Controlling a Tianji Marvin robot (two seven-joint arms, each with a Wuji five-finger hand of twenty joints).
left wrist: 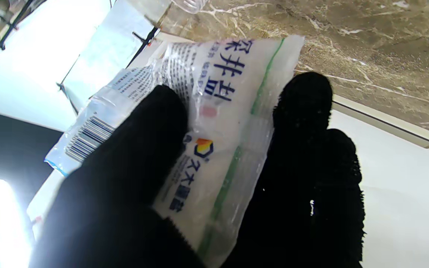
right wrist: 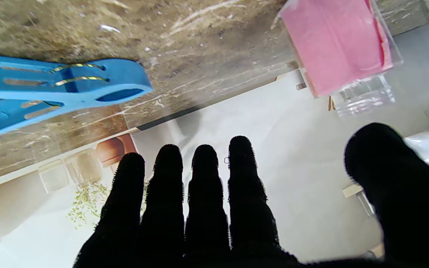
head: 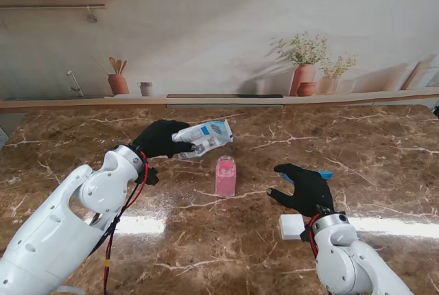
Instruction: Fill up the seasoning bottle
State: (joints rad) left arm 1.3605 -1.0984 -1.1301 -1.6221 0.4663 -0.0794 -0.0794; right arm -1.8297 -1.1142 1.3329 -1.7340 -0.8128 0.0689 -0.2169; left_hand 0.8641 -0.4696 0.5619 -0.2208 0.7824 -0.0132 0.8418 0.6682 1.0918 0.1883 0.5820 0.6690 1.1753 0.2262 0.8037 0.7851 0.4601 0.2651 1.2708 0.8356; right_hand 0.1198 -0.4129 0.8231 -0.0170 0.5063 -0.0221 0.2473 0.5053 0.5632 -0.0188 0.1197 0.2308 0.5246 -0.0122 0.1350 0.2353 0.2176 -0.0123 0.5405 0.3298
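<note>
**Seasoning bottle waits under a lifted salt bag**

Seasoning bottle [head: 226, 175], clear-walled with a pink label, is stood upright on the marble table [head: 384, 151], between the two arms and nearer to me than the bag. A salt bag [head: 204, 136] of clear plastic with blue print is pinched in the left hand [head: 159, 138], thumb on one face and fingers on the other, and is held off the table, just left of the bottle and farther from me. The right hand [head: 305, 189] is held spread and empty to the right of the bottle, apart from it. A blue clip [right wrist: 56, 87] is seen lying on the table just beyond that hand.

Whether the bag has been opened cannot be told, nor whether the bottle's mouth is uncovered.

Spillage is judged the main risk: the bag is soft and its far end sags, so grains could be shed onto the table if it is tipped before its corner is brought over the narrow mouth. The bottle is light and unsupported; it could be toppled by a brush from the bag unless it is steadied
</note>
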